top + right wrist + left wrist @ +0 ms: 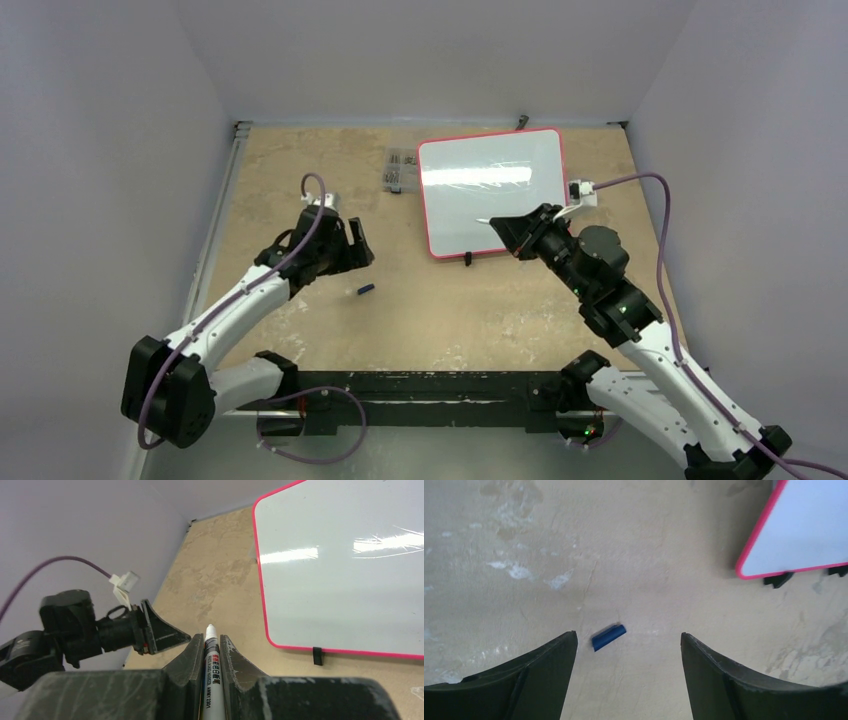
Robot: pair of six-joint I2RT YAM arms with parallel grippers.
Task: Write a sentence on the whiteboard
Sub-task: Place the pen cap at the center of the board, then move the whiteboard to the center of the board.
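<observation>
In the left half of the top view, the left gripper is seen with fingers spread wide, nothing grasped. A small blue cap is seen on the table just below it. The whiteboard is placed upper centre. Over its lower right part, the right gripper is clenched on a white marker.

Pale walls, mottled tan tabletop
</observation>
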